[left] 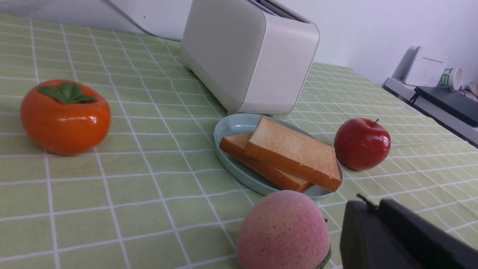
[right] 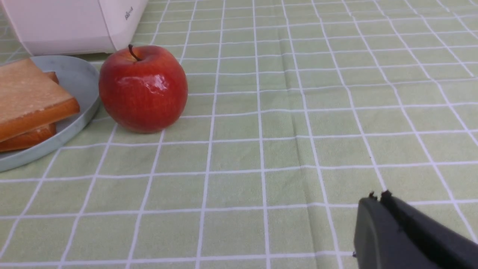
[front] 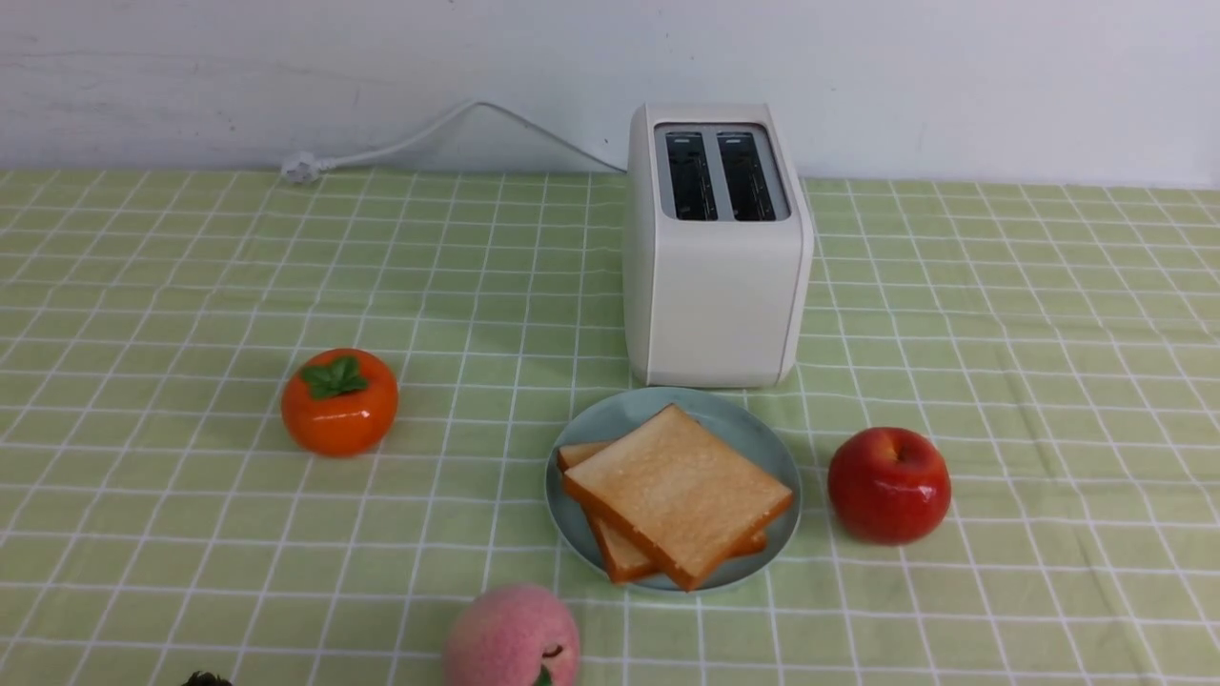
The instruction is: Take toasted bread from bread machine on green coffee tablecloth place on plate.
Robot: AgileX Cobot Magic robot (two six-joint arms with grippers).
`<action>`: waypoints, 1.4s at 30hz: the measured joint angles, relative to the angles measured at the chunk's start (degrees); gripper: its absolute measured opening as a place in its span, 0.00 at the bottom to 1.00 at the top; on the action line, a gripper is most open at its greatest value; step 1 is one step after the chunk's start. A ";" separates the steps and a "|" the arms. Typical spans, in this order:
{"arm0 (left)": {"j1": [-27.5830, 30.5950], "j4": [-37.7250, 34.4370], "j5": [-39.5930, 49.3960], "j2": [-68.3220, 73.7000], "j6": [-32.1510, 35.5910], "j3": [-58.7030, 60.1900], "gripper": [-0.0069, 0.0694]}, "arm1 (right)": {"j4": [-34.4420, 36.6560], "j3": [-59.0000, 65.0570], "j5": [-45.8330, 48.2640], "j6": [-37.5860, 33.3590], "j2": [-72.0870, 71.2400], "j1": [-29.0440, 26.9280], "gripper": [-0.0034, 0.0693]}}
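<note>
Two slices of toasted bread lie stacked on the pale blue plate (front: 753,438); the top slice (front: 679,491) covers most of the lower one (front: 620,554). The white bread machine (front: 715,295) stands just behind the plate on the green coffee tablecloth (front: 1001,333), and both its slots are empty. In the left wrist view my left gripper (left: 373,204) is shut with nothing in it, over the cloth beside a pink peach (left: 283,231) and short of the plate (left: 231,129) and toast (left: 295,149). My right gripper (right: 377,196) is shut and empty, off to the side of the red apple (right: 143,87).
An orange persimmon (front: 339,402) sits left of the plate, a red apple (front: 888,484) right of it, and a pink peach (front: 512,636) in front. The toaster's white cord (front: 400,143) runs along the back wall. A side shelf with a cup (left: 452,77) lies beyond the table.
</note>
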 joint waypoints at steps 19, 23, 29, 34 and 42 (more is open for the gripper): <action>0.00 0.00 0.00 0.00 0.00 -0.05 0.16 | 0.07 0.00 0.00 0.00 0.00 0.00 0.05; 0.00 0.00 0.00 0.00 0.00 -0.05 0.17 | 0.07 0.00 0.00 0.00 0.00 0.00 0.05; 0.00 0.00 -2.54 0.00 0.00 0.01 0.17 | 0.07 0.00 0.00 0.00 0.00 0.00 0.05; 0.00 2.79 -8.55 0.00 -3.69 0.01 0.17 | 0.07 0.00 0.00 0.00 0.00 0.00 0.06; 0.00 43.46 -6.33 0.00 -34.59 -0.16 0.07 | 0.07 0.00 0.04 0.00 0.00 0.00 0.07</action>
